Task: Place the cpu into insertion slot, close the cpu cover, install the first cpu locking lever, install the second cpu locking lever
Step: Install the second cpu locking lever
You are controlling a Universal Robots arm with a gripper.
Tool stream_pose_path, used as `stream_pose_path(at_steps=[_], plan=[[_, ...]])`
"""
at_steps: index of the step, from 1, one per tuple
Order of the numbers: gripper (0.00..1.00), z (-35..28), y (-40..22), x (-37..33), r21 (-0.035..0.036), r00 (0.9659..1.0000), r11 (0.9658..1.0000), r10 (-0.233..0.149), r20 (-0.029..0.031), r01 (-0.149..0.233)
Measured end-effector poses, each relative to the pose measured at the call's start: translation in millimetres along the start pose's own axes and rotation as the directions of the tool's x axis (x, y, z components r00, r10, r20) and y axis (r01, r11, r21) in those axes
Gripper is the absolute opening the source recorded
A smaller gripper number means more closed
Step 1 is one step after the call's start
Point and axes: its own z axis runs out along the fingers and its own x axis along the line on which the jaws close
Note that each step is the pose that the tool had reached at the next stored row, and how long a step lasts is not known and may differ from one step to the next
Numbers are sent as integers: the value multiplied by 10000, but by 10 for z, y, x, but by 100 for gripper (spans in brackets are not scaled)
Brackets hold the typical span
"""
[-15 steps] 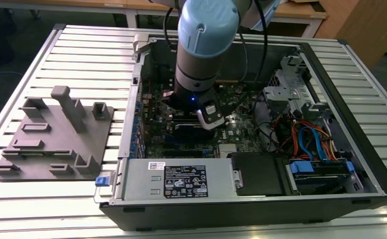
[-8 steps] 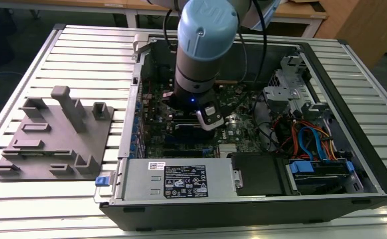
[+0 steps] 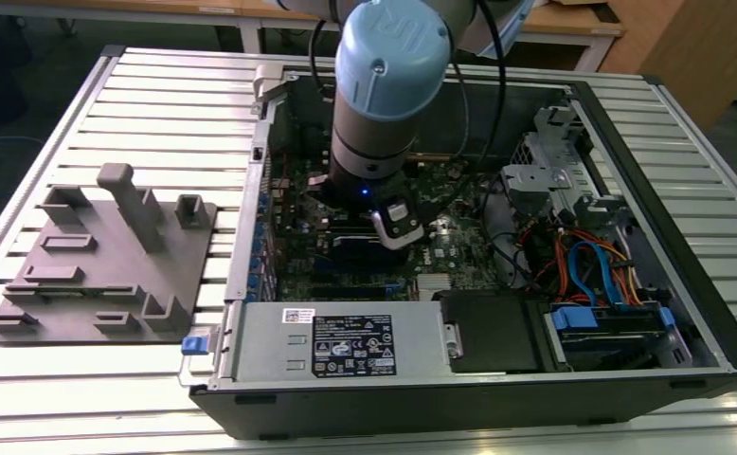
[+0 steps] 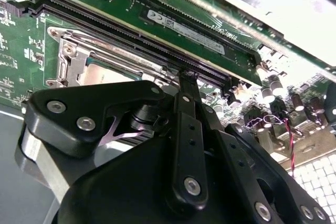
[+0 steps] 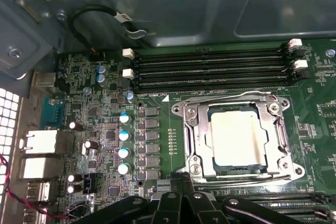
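One cpu (image 5: 235,139) sits in the insertion slot (image 5: 218,167) with the cpu cover (image 5: 197,137) shut over it. The jaws are shut on nothing; their tip is beside the cover.

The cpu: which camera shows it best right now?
The first wrist view: the cpu lies face-on, framed by the cpu cover. The second wrist view catches a sliver behind the tool. In the exterior view the arm hides it.

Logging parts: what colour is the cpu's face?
Pale silver-grey cpu, best in the first wrist view.
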Motion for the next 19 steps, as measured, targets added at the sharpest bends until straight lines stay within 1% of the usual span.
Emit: stream_pose_path(at_steps=[4,19], plan=[[11,9,5,5,-24,10000,10000,-2,-1,2],[11,33,53,28,-24,10000,10000,-2,-2,2]])
